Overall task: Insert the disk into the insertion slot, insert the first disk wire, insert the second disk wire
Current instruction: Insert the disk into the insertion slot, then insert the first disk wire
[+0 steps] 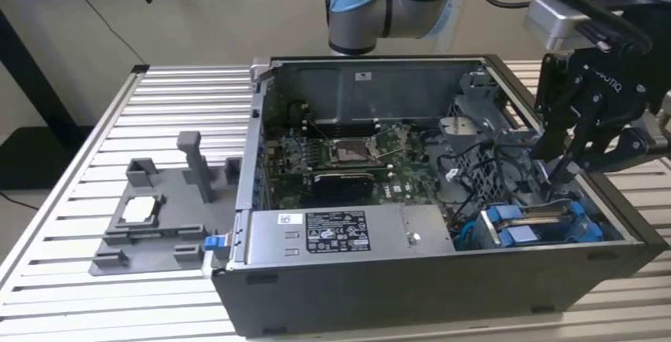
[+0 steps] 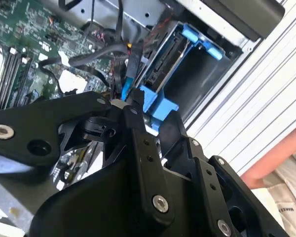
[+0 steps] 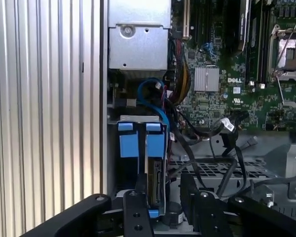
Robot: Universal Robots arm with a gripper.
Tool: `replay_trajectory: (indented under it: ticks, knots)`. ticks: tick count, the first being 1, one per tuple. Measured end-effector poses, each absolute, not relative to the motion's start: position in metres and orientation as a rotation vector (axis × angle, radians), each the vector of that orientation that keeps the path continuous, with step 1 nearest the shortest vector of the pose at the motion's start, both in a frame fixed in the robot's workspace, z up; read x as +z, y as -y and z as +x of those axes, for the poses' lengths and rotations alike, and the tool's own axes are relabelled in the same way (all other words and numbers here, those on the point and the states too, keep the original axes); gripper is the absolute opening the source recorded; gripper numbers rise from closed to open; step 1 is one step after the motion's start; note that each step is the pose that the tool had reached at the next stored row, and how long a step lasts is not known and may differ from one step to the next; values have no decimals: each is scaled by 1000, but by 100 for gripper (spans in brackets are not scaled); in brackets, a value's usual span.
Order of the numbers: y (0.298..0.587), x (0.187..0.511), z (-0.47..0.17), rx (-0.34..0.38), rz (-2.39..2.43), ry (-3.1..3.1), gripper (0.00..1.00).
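1. While it hangs above the computer case (image 1: 419, 299), the gripper (image 1: 555, 175) is seen part-open, nothing clamped, clear of the disk (image 3: 154, 173).
2. The disk is seated in the insertion slot (image 3: 138, 119).
3. A blue cable (image 2: 129, 71) is routed beside it.

case (image 1: 419, 279): on the table (image 1: 94, 122)
fixture tray (image 1: 147, 232): beside the case, on the exterior view's left
disk (image 1: 540, 218): apparently in the insertion slot (image 1: 583, 222), in the case's near corner
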State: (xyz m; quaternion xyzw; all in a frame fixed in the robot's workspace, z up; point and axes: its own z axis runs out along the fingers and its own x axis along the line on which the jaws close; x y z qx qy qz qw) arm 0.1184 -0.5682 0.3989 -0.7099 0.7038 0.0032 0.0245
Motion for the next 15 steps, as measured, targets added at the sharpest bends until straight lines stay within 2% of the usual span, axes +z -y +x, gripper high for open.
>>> replay_trajectory:
  ticks: [9, 15]
  knots:
    - [563, 398, 118, -77, -2147, -2079, 41]
    - [559, 393, 118, -89, -2194, -2006, 41]
